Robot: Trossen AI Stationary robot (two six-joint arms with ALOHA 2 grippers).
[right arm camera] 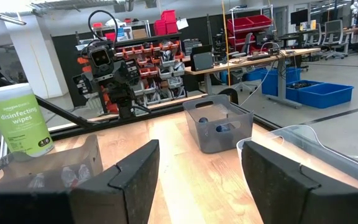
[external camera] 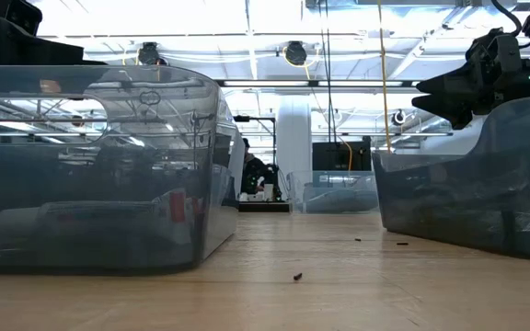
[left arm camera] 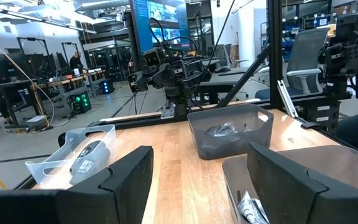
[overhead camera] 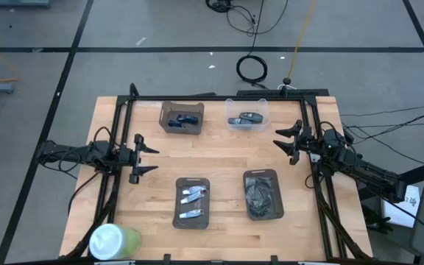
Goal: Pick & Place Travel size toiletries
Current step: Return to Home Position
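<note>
Several small white-and-silver tubes [overhead camera: 192, 196] lie in a dark rectangular tray [overhead camera: 177, 219] on the near middle of the table. In the left wrist view one tube end [left arm camera: 251, 209] peeks from that tray. My left gripper [overhead camera: 155, 158] hovers open over the table's left side, left of the tray and pointing right; its fingers frame the left wrist view [left arm camera: 201, 180]. My right gripper [overhead camera: 280, 140] hovers open over the right side, pointing left [right arm camera: 199, 174], and shows at the upper right of the low view [external camera: 435, 92]. Neither gripper touches anything.
A second dark tray [overhead camera: 262, 195] holds clear plastic packets. At the far edge stand a grey bin [overhead camera: 182, 118] with blue items and a clear bin [overhead camera: 246, 119] with dark items. A wipes canister [overhead camera: 112, 241] stands at the near left corner. Bare wood lies between the trays.
</note>
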